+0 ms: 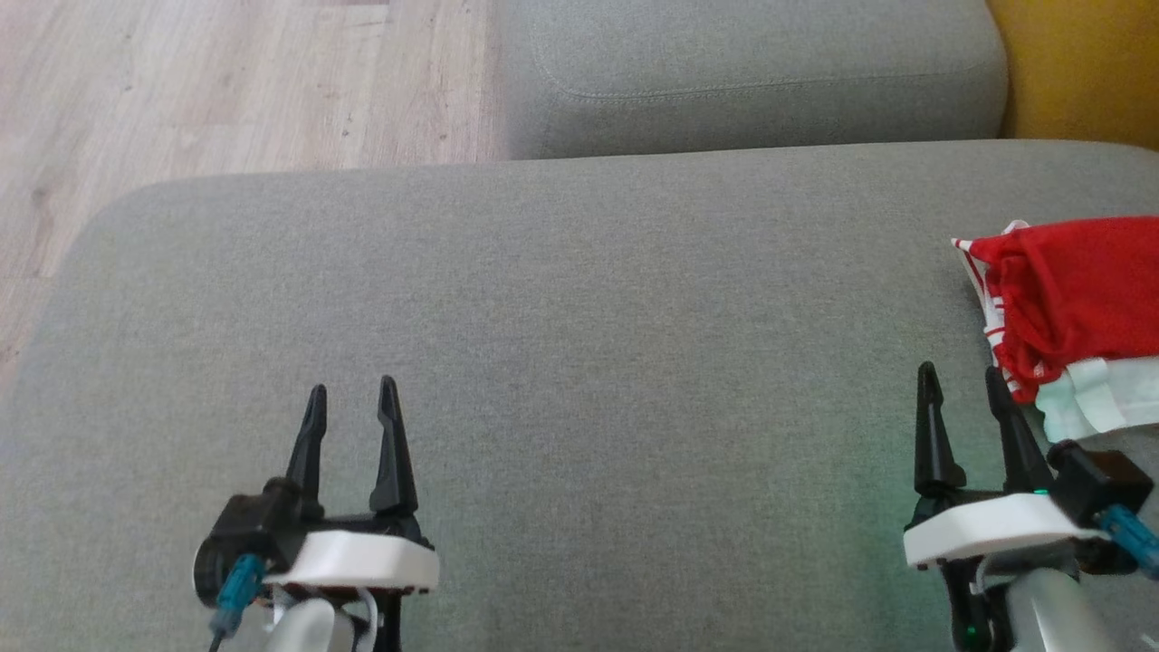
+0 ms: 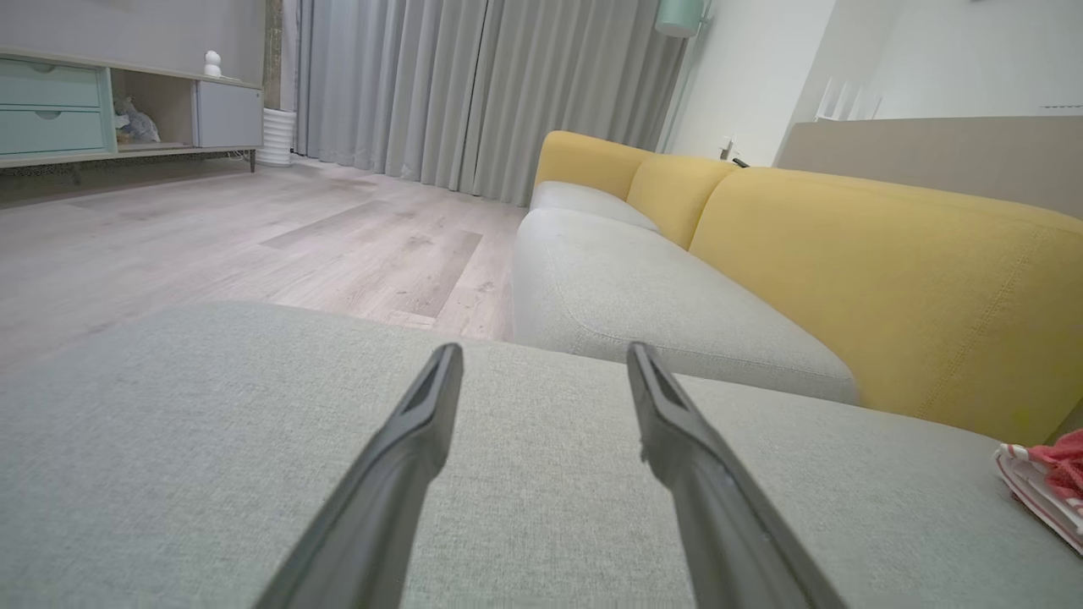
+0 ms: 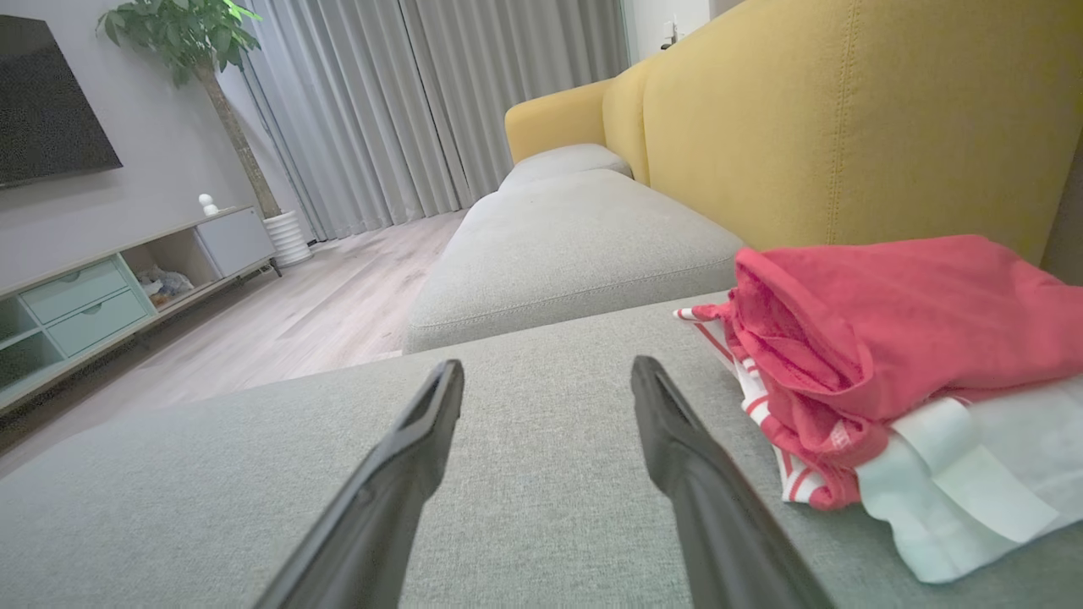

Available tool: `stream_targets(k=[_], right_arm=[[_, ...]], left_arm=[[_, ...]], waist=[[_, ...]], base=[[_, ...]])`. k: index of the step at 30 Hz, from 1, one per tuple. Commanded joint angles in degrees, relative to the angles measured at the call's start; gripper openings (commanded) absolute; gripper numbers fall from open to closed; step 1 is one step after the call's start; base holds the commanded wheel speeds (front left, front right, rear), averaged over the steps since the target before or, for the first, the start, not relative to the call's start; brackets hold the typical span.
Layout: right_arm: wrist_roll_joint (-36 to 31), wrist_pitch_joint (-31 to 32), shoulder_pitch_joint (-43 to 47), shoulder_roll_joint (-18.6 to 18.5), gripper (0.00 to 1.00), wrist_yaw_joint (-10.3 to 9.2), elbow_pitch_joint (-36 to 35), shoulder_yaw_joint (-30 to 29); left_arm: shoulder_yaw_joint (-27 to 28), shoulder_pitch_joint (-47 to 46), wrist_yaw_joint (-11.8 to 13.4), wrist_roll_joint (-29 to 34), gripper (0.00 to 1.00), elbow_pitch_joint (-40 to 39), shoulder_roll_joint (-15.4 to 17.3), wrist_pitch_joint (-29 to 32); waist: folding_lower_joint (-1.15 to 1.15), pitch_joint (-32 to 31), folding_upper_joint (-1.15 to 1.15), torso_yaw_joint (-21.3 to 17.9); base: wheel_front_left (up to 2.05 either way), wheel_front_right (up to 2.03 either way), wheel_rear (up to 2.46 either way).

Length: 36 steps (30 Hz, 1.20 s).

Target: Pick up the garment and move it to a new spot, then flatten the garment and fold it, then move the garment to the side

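1. Garment (image 1: 1068, 290): red, edged with red-and-white stripes; a pale mint-white part is recorded under the red.
2. Seat cushion (image 1: 579, 317) under the garment: plain grey weave.
3. Backrest (image 3: 846, 127) behind the garment: mustard yellow.
4. Floor (image 1: 226, 81) beyond the garment: pale wood grain.
5. Left gripper (image 1: 352, 385) and right gripper (image 1: 960, 369): black fingers, white housings.

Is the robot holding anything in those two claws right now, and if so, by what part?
Nothing is held. The left gripper and the right gripper are both open and empty; the red garment lies just to the right of the right gripper, ungripped.
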Motion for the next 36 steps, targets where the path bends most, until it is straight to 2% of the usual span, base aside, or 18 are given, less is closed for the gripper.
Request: stream_targets(k=[1,8,20,36], right_arm=[[0.3,-1.0,-2.3,-0.2,1.0,-0.05,-1.6,1.9],[0.3,-1.1,-2.5,-0.2,1.0,-0.05,-2.0,2.2],[0.7,-1.2,-2.0,-0.2,1.0,-0.05,-3.0,2.9],[0.9,-1.2,-2.0,-0.2,1.0,-0.05,-2.8,3.4]], left_arm=[[2.2,-1.4,0.5,0.0,1.0,-2.3,0.3,-0.3],[2.8,-0.9,0.8,-0.3,1.0,-3.2,0.3,-0.3],[3.1,-0.8,-0.7,-1.2,1.0,-2.8,0.3,-0.3],[3.8,-0.8,-0.9,-4.2,1.0,-3.2,0.3,-0.3]], waist=[[0.01,-0.1,0.0,-0.1],[0.01,-0.1,0.0,-0.4],[0.01,0.0,0.0,-0.8],[0.01,0.7,0.0,-1.1]], base=[[0.0,0.0,0.0],[0.0,0.0,0.0],[0.0,0.0,0.0],[0.0,0.0,0.0]])
